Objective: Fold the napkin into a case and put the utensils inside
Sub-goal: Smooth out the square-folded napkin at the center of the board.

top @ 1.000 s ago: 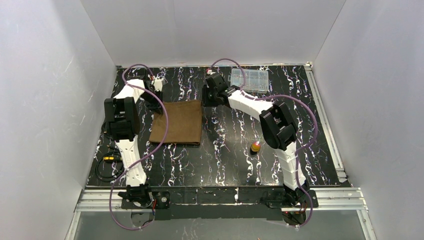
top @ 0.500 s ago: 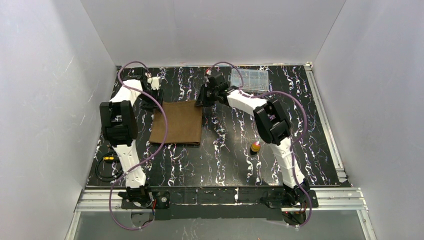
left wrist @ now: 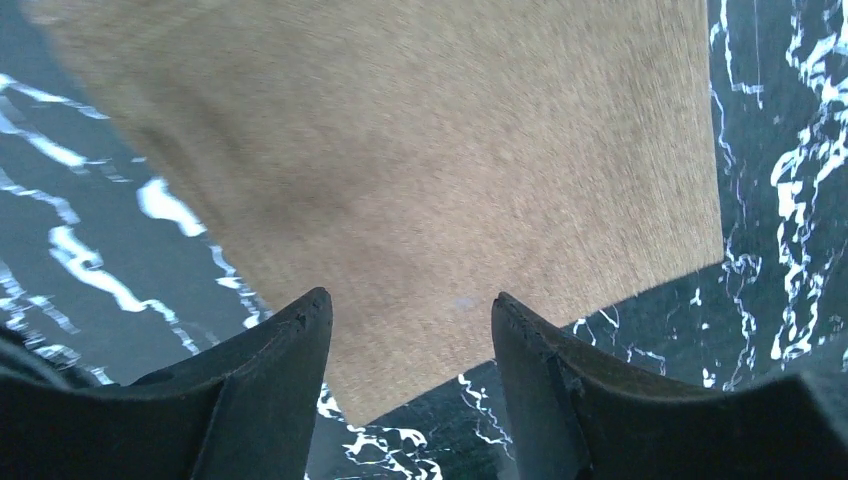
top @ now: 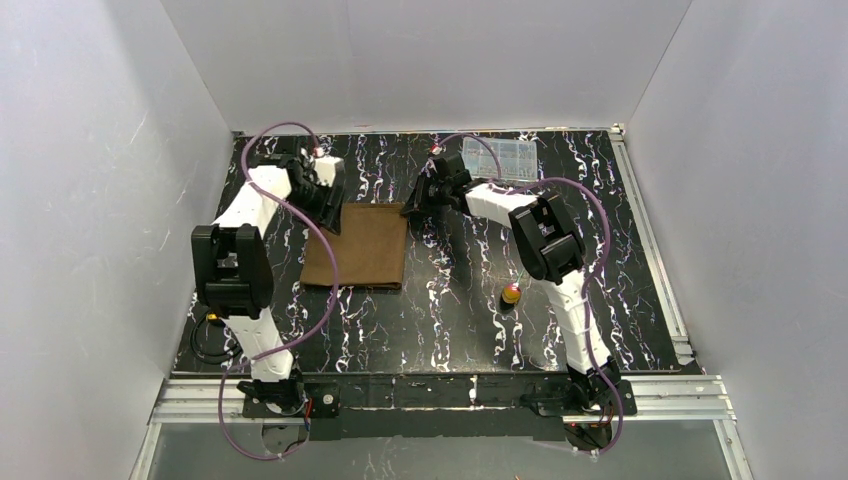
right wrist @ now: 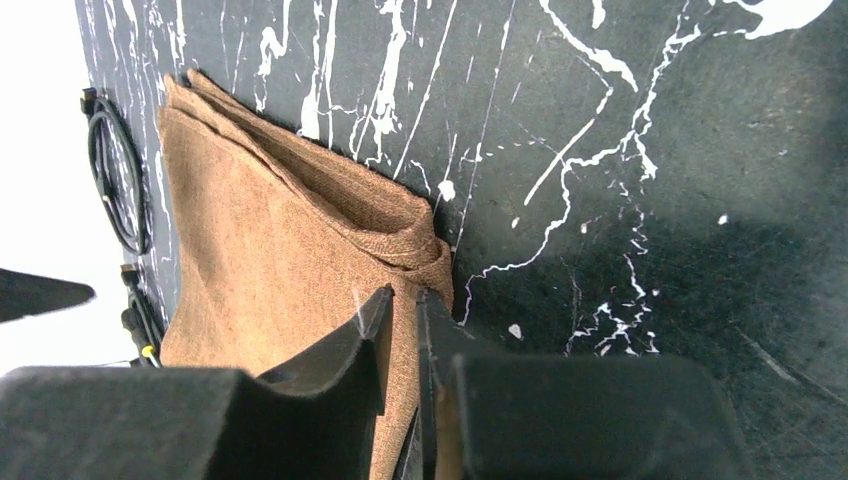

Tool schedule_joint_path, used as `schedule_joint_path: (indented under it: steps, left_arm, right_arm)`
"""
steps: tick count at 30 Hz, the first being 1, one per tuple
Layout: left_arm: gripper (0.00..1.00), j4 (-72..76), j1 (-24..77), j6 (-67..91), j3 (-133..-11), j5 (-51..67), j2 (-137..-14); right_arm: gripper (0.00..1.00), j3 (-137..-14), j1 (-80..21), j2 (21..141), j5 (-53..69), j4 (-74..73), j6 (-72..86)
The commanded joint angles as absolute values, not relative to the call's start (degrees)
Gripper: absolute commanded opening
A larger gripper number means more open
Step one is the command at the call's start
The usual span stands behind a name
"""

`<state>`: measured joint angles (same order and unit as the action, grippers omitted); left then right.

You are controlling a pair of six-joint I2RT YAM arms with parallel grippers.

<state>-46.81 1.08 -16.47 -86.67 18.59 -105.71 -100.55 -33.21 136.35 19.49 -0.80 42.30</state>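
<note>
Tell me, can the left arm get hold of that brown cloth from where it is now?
Probably yes. The left arm's fingers stand open with a corner of the napkin lying bare between them, nothing in the way. The right arm's fingers pinch another corner, well clear of it.

**Hidden, Cropped and Unclear**

In the top view, the far corners of the napkin (top: 355, 248) are covered by the left gripper (top: 333, 215) and the right gripper (top: 411, 207). In the left wrist view the cloth is blurred and cut off at the upper edge. The orange-headed utensil (top: 511, 293) is too small for its shape to be told.
</note>
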Motion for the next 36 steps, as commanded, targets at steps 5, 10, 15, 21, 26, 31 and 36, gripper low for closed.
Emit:
schedule_joint_path:
  steps: [5,10,15,21,26,31,36]
  left_arm:
    - [0.55,-48.47,2.46,-20.39,-83.07,18.02,-106.70]
    - [0.54,-47.40,2.46,-19.96,-83.53,16.95,-108.32]
    - [0.52,-46.56,2.46,-20.01,-84.24,15.68,-110.60]
    - [0.52,-46.24,2.46,-19.98,-85.09,14.76,-111.85]
    - [0.51,-46.19,2.46,-19.73,-85.75,14.33,-112.63]
    - [0.51,-45.81,2.48,-19.78,-85.57,14.09,-113.24]
    - [0.51,-45.56,2.49,-19.80,-85.34,14.41,-112.86]
  right_arm:
    - [0.31,-93.21,-35.45,125.78,18.94,6.58,45.74]
    - [0.26,-81.50,-39.14,118.08,21.96,13.39,49.79]
    - [0.18,-68.19,-41.75,114.29,27.77,21.46,53.27]
    - [0.15,-61.65,-43.73,115.35,30.60,21.52,52.58]
    - [0.14,-60.04,-43.77,117.14,29.66,21.46,52.35]
    - [0.15,-61.02,-43.69,116.75,29.43,18.68,51.24]
    - [0.24,-71.05,-42.57,112.97,30.12,10.82,47.78]
